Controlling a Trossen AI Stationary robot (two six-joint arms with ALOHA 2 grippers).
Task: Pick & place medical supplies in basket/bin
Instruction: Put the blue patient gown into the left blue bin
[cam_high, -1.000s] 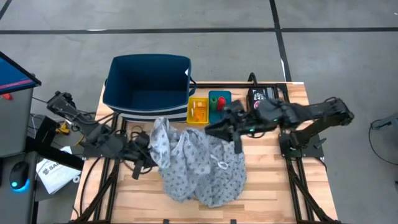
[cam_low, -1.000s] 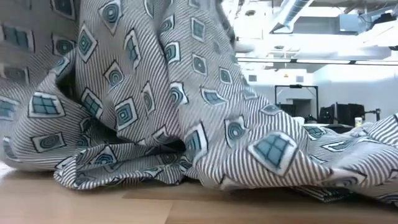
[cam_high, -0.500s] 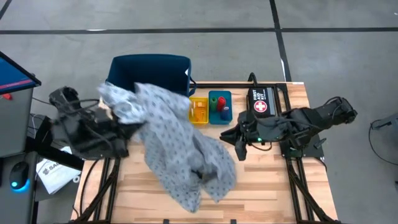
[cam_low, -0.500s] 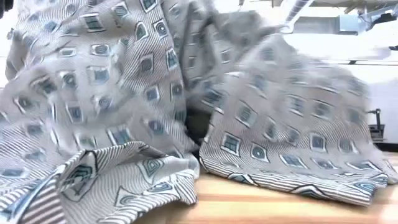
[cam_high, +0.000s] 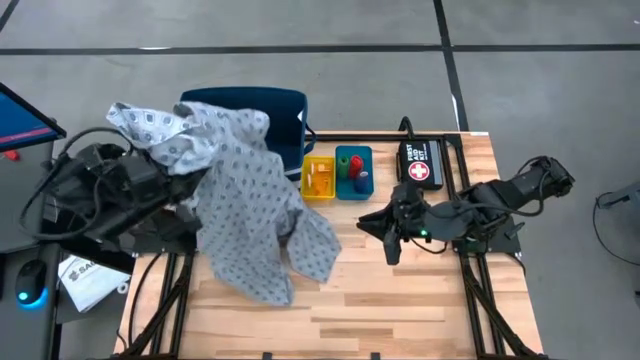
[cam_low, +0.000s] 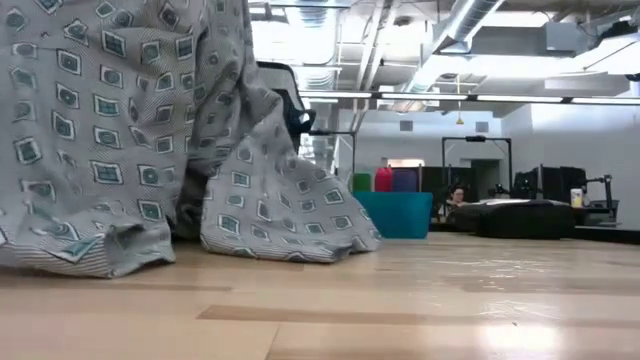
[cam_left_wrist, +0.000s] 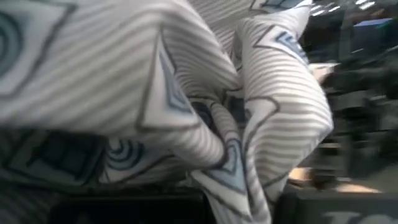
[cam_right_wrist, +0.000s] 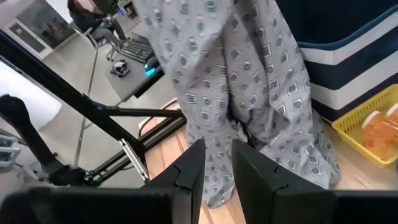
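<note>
The grey-blue dotted gown cloth (cam_high: 240, 190) hangs from my left arm (cam_high: 100, 190) and drapes over the near left corner of the navy striped basket (cam_high: 250, 97). Its lower end (cam_high: 270, 285) lies on the table. My left gripper is buried in the cloth (cam_left_wrist: 186, 93). My right gripper (cam_high: 380, 235) is narrowly open, high over the table, right of the cloth and touching nothing. Orange pill bottles (cam_high: 318, 178) lie in the yellow tray (cam_high: 306, 190). Red, green and blue rolls (cam_high: 352, 172) stand in the teal tray (cam_low: 400, 215). My left gripper holds the gown cloth near its upper end (cam_high: 160, 135), but folds of the cloth cover the fingers in every view. The cloth hangs slack below the hold, partly over the basket's rim. Its lower end (cam_low: 100, 255) rests bunched on the table.
A black pouch with a red-and-white cross (cam_high: 420, 163) lies at the far right, behind my right arm. The two trays sit side by side to the right of the basket (cam_right_wrist: 348, 56). Bare wood shows at the table's near and right parts. People sit beyond the table (cam_right_wrist: 93, 12).
My left arm has swung up and toward the table's far left, carrying the cloth's upper part from the table's middle over the basket's corner. The cloth's lower end has slid left along the table. The cloth has come away from my right gripper, which has sunk lower.
</note>
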